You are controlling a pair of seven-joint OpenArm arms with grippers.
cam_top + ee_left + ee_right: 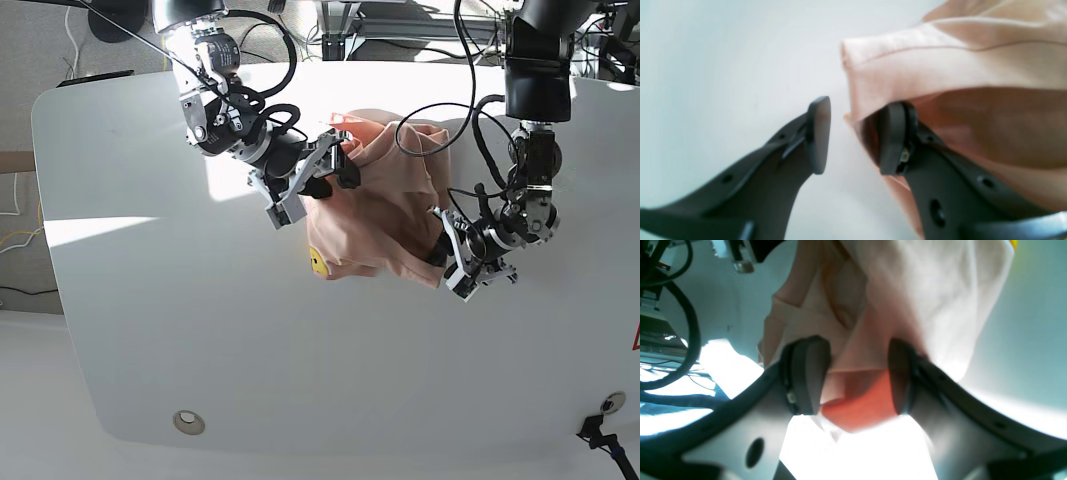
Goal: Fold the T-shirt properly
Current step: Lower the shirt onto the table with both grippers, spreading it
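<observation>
T-shirt bunched on white table.
Right gripper clamping cloth; left gripper parted, hem between its pads.

Free room, base view: the white table lies bare across the lower half and the left of the frame; you can pass an arm there unhindered.

Obstacle, centre of frame: the T-shirt, bunched in a heap, with both arms pressed in at its sides, so the gap between them is filled with cloth.

Obstacle, upper frame: black cables loop over the heap's top right edge and hang beside the left gripper.

Obstacle, lower corners: a round fitting in the tabletop at lower left, and another at lower right.

Right gripper: cloth fills the space between its pads.
</observation>
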